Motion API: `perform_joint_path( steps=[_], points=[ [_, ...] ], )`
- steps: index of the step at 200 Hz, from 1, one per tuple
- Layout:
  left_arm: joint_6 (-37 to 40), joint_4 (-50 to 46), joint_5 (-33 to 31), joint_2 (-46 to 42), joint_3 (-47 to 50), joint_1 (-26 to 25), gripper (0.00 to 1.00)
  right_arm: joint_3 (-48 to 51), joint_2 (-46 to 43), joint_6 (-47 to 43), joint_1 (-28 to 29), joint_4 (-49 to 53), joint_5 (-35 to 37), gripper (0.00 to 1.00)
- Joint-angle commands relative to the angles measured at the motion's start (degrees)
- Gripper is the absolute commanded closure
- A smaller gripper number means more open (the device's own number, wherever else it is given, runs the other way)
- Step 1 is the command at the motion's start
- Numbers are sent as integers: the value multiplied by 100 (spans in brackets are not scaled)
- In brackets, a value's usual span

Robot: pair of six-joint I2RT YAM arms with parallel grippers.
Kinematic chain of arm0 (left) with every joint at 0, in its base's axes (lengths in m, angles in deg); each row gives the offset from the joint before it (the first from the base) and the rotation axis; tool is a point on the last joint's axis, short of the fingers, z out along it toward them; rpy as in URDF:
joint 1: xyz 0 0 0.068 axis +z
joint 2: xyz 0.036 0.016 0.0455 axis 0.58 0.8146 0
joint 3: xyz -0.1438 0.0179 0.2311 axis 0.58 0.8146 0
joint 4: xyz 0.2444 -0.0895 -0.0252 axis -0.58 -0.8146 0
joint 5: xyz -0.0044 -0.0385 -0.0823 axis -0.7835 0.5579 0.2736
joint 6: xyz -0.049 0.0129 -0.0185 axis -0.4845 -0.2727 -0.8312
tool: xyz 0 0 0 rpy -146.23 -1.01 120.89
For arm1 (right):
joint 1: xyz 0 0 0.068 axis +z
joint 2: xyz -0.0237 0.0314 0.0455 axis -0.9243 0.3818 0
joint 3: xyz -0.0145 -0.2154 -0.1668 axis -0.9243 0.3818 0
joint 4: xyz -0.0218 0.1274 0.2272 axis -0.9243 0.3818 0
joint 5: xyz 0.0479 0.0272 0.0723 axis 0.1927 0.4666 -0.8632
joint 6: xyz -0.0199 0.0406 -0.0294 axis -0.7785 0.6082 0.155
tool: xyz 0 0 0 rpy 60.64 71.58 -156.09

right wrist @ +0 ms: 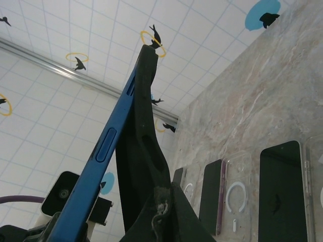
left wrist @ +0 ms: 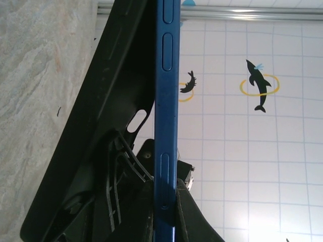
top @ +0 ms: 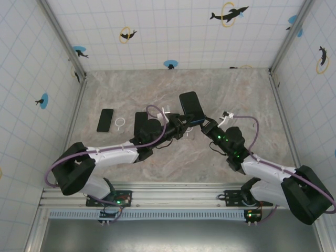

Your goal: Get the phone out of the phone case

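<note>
A blue phone (left wrist: pixel 166 101) stands on edge in the left wrist view. Its black phone case (left wrist: pixel 101 126) is peeled away from it on the left side. My left gripper (left wrist: pixel 165 212) is shut on the phone's lower edge. In the right wrist view the phone (right wrist: pixel 101 151) leans at the left, with the case (right wrist: pixel 144 141) bent off it. My right gripper (right wrist: pixel 169 201) is shut on the case's rim. From above, both grippers meet mid-table, the left gripper (top: pixel 182 126) and the right gripper (top: pixel 205 124) under the raised case (top: pixel 190 106).
A dark phone (top: pixel 105 120) and a clear case with a white ring (top: pixel 120 123) lie on the marble table at the left. In the right wrist view more phones (right wrist: pixel 282 191) and a clear ringed case (right wrist: pixel 236 196) lie on the table. Tiled walls enclose three sides.
</note>
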Motion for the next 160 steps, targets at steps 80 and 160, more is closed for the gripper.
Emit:
perform_joint_path(
  steps=[80,160],
  points=[
    [44,880,575,507,-886,-126,100,-409,305,-368,66,484,1114,100],
    [119,789,474,424,-893,-125,100,-100,-55,-987,-152,836,1525,100]
  ],
)
